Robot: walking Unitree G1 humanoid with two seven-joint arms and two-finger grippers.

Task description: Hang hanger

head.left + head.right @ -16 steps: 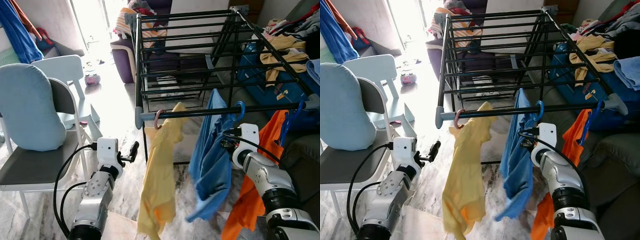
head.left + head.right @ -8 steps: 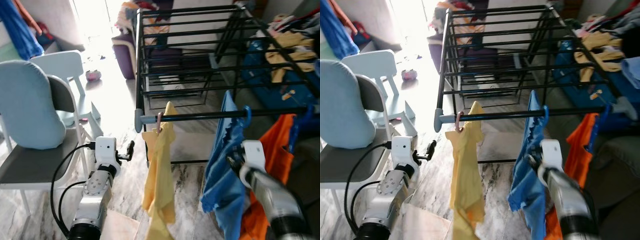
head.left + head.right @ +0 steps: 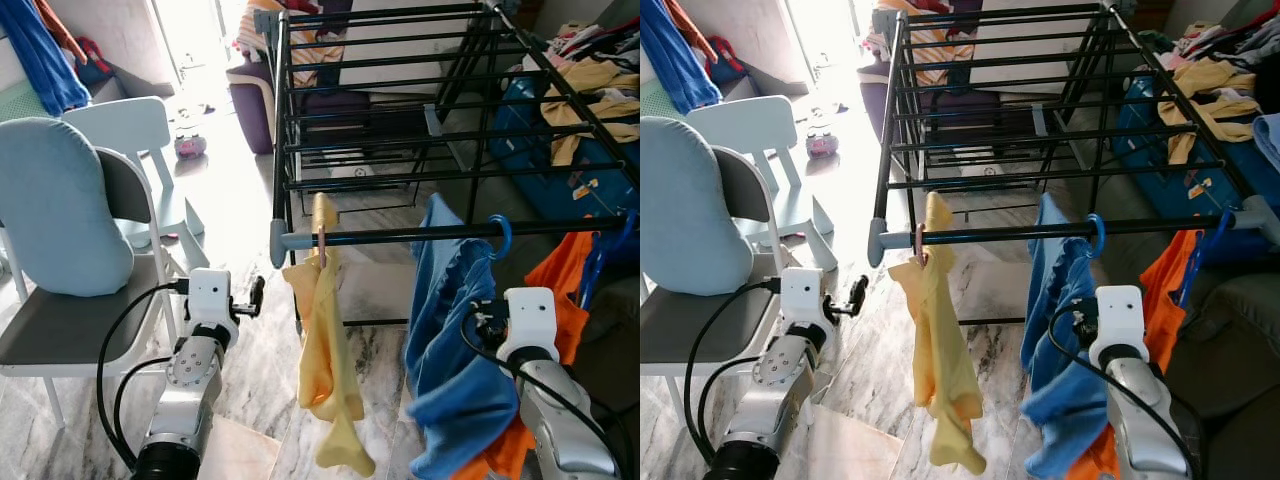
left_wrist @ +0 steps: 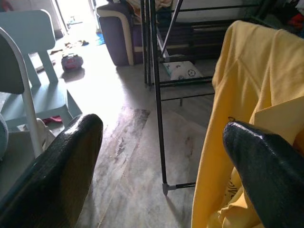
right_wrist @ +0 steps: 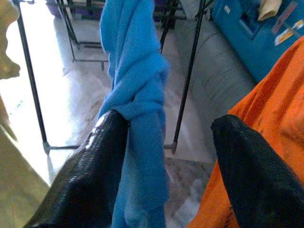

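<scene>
I see the blue hanger [image 3: 499, 234] hooked on the drying rack's front bar [image 3: 400, 234], blue garment [image 3: 450, 330] hanging below it. Right gripper [image 5: 166, 156] sits under that bar, fingers apart, blue cloth brushing one finger. Left gripper [image 4: 161, 156], fingers apart, faces the yellow shirt [image 3: 325, 340].

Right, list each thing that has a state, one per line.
yellow shirt: hung on rail by pink hanger
blue shirt: hung by blue hanger, one fold against a finger
orange garment: hung on rail
left gripper: open, holding nothing
right gripper: open, beside blue shirt
</scene>
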